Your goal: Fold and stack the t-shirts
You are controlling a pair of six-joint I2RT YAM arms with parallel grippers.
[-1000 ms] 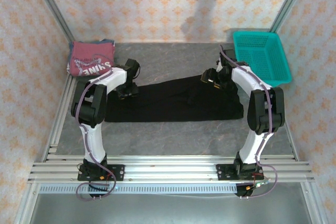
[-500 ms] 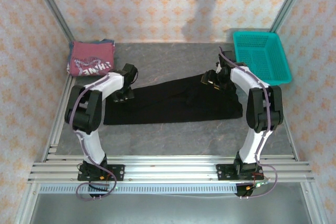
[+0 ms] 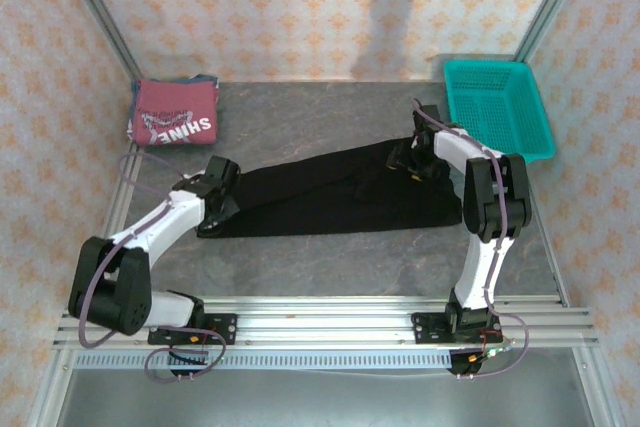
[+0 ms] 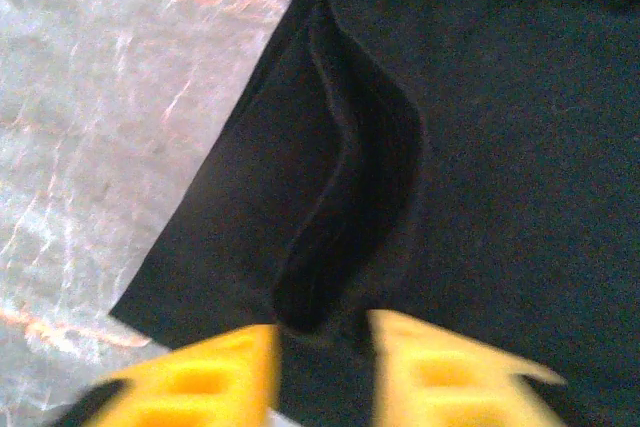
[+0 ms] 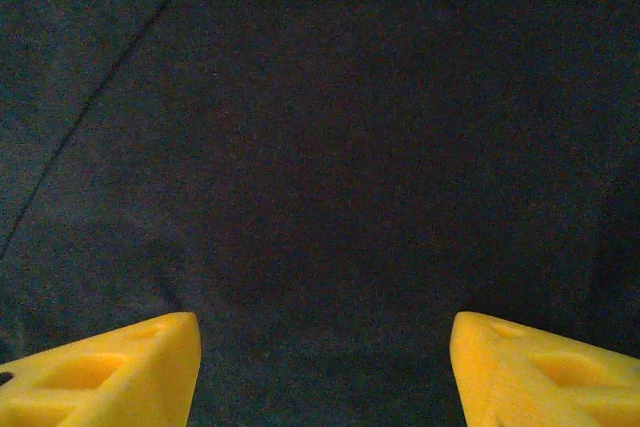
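A black t-shirt lies folded into a long strip across the middle of the table. My left gripper is low over its left end. In the left wrist view the yellow fingers stand apart, and the left gripper is open above a raised crease in the black cloth. My right gripper hovers over the strip's right end. It is wide open above flat black cloth. A dark red t-shirt with white lettering sits folded at the back left.
A teal mesh basket stands at the back right corner. Bare grey stone tabletop lies in front of the black strip, and more shows past the shirt's left edge. Aluminium rails run along the near edge.
The left arm has dropped and swung its elbow out to the near left, drawing its gripper back to the strip's left near corner. The right gripper has barely moved.
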